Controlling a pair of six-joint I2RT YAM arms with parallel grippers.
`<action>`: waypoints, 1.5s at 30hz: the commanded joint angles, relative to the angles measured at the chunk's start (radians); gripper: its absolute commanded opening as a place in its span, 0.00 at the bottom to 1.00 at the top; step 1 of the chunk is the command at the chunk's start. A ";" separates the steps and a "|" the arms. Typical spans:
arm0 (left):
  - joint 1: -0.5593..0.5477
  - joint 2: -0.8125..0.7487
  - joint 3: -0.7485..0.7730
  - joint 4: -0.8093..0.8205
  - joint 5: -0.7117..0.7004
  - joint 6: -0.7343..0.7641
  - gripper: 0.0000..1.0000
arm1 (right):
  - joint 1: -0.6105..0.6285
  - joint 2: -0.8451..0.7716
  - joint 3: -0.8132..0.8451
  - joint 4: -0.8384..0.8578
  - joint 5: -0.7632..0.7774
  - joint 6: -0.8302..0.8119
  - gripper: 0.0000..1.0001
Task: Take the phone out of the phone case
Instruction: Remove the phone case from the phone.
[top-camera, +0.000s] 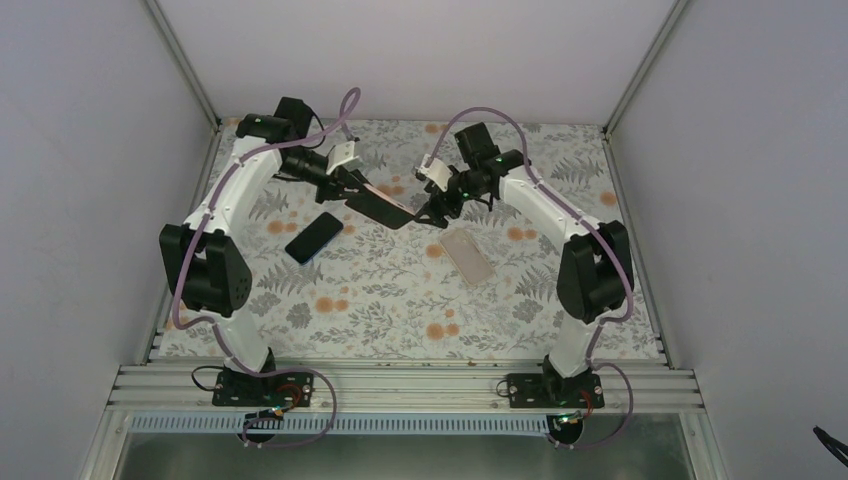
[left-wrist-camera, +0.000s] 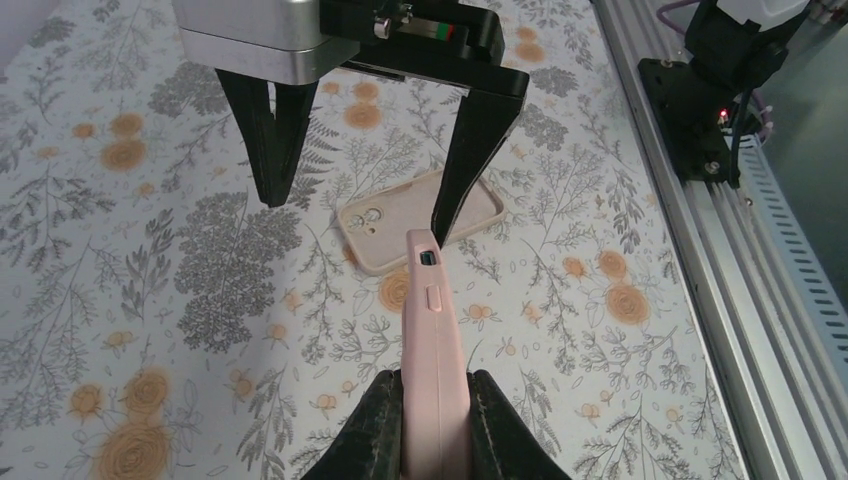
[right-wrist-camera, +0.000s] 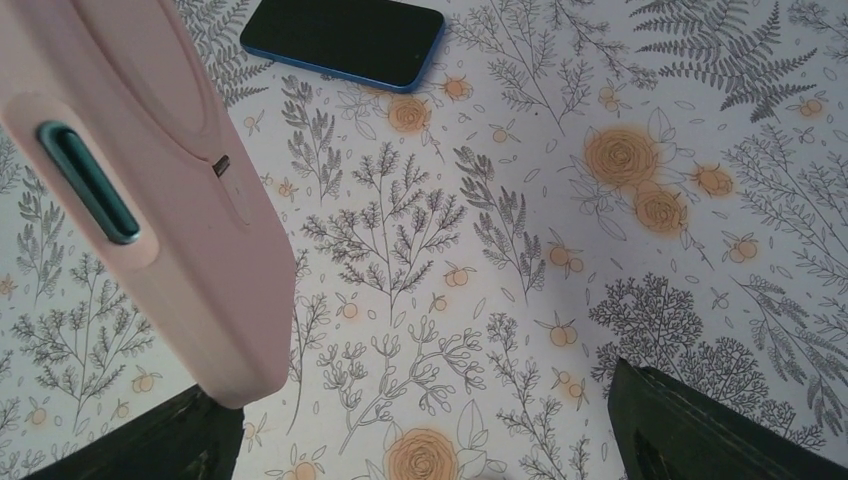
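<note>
My left gripper (left-wrist-camera: 435, 400) is shut on a phone in a pink case (left-wrist-camera: 434, 330) and holds it edge-up above the table; it also shows in the top view (top-camera: 385, 207). My right gripper (right-wrist-camera: 420, 400) is open at the case's far end, and in the left wrist view one of its fingers (left-wrist-camera: 470, 160) reaches down to that end. In the right wrist view the cased phone (right-wrist-camera: 150, 200) fills the left side, its corner by the left finger (right-wrist-camera: 150, 440). The right finger (right-wrist-camera: 700, 430) is well apart from it.
A bare blue phone (top-camera: 314, 237) lies screen-up on the floral mat, left of centre, and shows in the right wrist view (right-wrist-camera: 345, 40). An empty pale pink case (top-camera: 467, 256) lies right of centre, and shows in the left wrist view (left-wrist-camera: 420, 215). Walls enclose the mat; a rail (top-camera: 400, 385) runs along the near edge.
</note>
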 joint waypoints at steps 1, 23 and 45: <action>-0.027 -0.066 -0.018 -0.070 0.099 0.027 0.02 | -0.037 0.031 0.074 0.047 0.064 -0.022 0.93; -0.103 -0.104 -0.061 -0.071 0.068 0.016 0.02 | -0.058 0.226 0.373 0.043 0.301 -0.204 0.93; -0.110 -0.084 -0.035 -0.072 0.050 0.011 0.02 | -0.070 0.159 0.365 -0.196 0.062 -0.326 0.92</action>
